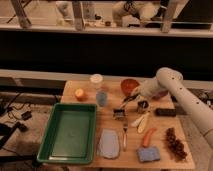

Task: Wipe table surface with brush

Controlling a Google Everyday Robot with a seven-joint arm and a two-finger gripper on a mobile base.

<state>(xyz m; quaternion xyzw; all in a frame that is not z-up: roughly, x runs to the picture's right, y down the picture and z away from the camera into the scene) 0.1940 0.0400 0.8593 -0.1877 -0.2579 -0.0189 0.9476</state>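
Note:
The light-brown wooden table surface [112, 125] fills the middle of the camera view. My gripper [134, 97] hangs over its middle back part, at the end of the white arm [170, 82] that reaches in from the right. It is shut on the dark handle of the brush [125, 106]. The brush slants down and to the left. Its blocky head [119, 114] is at the tabletop, just right of the green tray; whether it touches the wood I cannot tell.
A green tray [52, 135] fills the table's left. An orange [80, 94], white cup [96, 80], blue cup [102, 98] and red bowl [129, 86] stand behind. A fork [124, 138], grey-blue plate [108, 144], carrot [148, 136], blue sponge [149, 154] and black block [165, 112] lie in front and right.

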